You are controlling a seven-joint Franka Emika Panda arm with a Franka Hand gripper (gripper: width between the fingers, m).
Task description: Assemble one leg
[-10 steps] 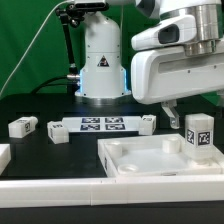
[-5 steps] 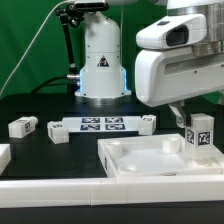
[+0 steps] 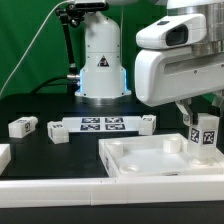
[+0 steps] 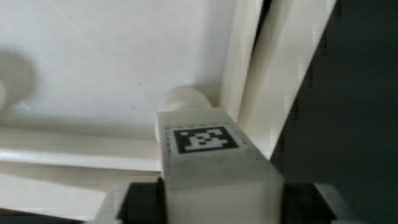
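Taking the exterior view as a clock face, I start at nine o'clock. A small block (image 3: pixel 22 126) lies on the dark table (image 3: pixel 30 108), with a second block (image 3: pixel 57 133) just beside it toward the centre. The marker board (image 3: pixel 100 125) lies flat near the middle, and a third block (image 3: pixel 148 123) sits at its three o'clock end. Behind that, toward twelve, stands my base (image 3: pixel 102 60). The white panel (image 3: pixel 140 158) spreads from six round to four o'clock, rim up.

At three o'clock is what matters. My gripper (image 3: pixel 201 118) is closed on the leg (image 3: pixel 205 138), pinching its upper part, and the leg stands in the panel's corner, between my fingertips. Its long axis is upright and its tag faces the camera. Its lower end is in the panel's corner at the exterior view's right. It rests on the panel.

The wrist view looks along the leg (image 4: pixel 222 160), with my gripper (image 4: pixel 222 198) clamped on either side. Past the leg's far end a round stub (image 4: pixel 187 97) shows, just beside the panel's rim (image 4: pixel 267 60). I cannot tell whether that stub belongs to the leg or the panel.

I judge the coming move to be a release, leaving the leg in its seat. The axis must stay plumb and centred as my fingers open.
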